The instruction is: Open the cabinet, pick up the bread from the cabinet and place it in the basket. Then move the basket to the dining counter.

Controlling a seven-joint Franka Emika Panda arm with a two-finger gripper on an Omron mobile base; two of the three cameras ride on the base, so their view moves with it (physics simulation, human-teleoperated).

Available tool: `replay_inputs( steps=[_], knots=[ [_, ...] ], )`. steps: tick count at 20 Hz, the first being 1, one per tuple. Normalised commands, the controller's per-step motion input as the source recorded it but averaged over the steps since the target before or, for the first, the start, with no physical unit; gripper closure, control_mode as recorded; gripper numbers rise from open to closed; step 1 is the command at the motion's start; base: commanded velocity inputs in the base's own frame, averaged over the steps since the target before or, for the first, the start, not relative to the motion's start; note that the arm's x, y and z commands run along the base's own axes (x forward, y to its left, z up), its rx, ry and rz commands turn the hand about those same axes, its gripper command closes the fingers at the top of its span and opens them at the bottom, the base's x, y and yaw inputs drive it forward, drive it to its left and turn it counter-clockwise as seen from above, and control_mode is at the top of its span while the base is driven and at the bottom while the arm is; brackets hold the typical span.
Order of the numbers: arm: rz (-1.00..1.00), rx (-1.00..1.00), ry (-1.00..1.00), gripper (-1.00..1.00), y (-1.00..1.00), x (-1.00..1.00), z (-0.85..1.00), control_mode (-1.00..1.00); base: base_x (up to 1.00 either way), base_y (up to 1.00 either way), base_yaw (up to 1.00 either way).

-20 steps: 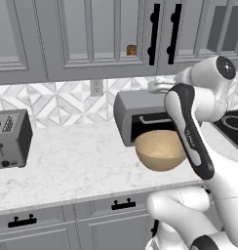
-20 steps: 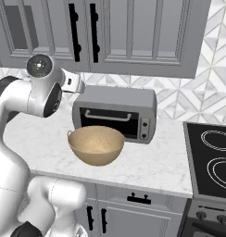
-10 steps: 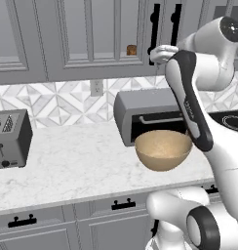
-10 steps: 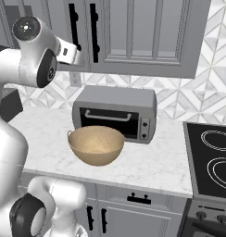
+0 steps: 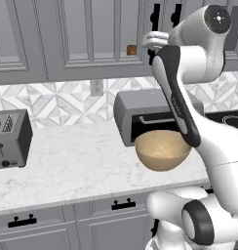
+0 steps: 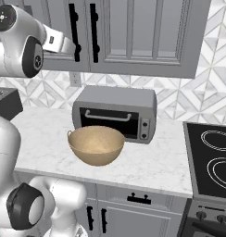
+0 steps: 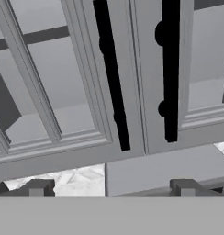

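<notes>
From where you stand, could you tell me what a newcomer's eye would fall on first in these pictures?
Most striking is the white arm raised toward the cabinet, its fingers spread open just below the two black bar handles of the closed doors. Next comes the tan basket on the marble counter, right in front of the toaster oven. A small brown bread shows through the glass pane.

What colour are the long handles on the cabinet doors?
Black. The handles show best in the hand view, against the grey cabinet.
</notes>
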Motion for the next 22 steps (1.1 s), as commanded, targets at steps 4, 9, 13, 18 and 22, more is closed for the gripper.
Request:
replay_inputs(
  steps=[4,9,13,18,22],
  knots=[
    [-0.03,0.0,-0.01,-1.0,-0.04,0.33,0.15,-1.0,0.0,0.0,0.0],
    [0.0,0.0,0.03,-1.0,-0.01,0.58,0.21,-1.0,0.0,0.0,0.0],
    [0.0,0.0,0.03,-1.0,-0.02,0.19,0.16,-1.0,0.0,0.0,0.0],
    [0.0,0.0,0.0,-1.0,-0.01,0.36,-0.02,-1.0,0.0,0.0,0.0],
    [0.0,0.0,-0.06,-1.0,0.0,0.5,-0.13,-1.0,0.0,0.0,0.0]
  ],
)
